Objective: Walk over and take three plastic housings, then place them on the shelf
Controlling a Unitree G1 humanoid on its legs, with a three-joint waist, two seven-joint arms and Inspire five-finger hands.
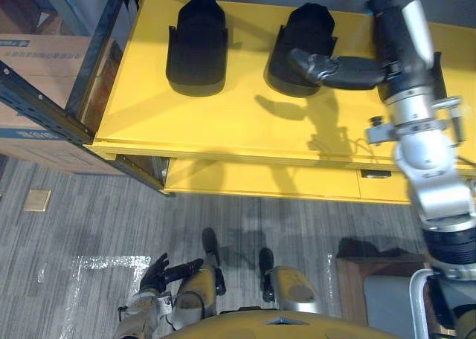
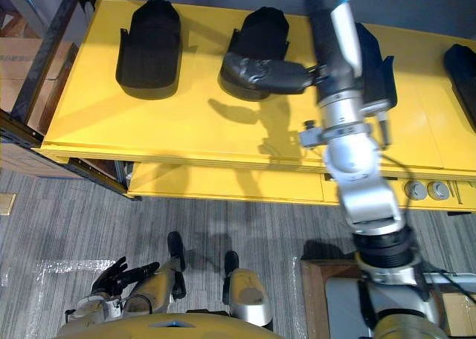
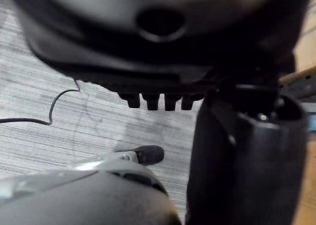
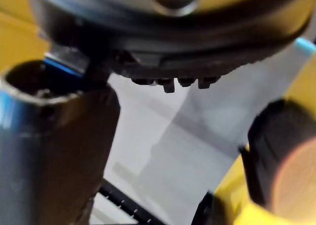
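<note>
My right hand (image 1: 390, 53) hovers spread and empty over a plastic housing (image 2: 376, 53) at the back edge of the yellow shelf (image 1: 223, 123), I judge to leave it seated. My left hand (image 1: 158, 273) hangs relaxed.

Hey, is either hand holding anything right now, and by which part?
Nothing is held: right hand empty over the shelf, left hand empty down low.

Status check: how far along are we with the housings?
Nearly done, by the look of it. Several black plastic housings lie on the yellow shelf, one partly behind the right arm. In hand: nothing. The right hand is open above the shelf, and the left hand is open low over the floor. Left: probably just drawing the right arm back. I cannot tell which housings were carried over.
</note>
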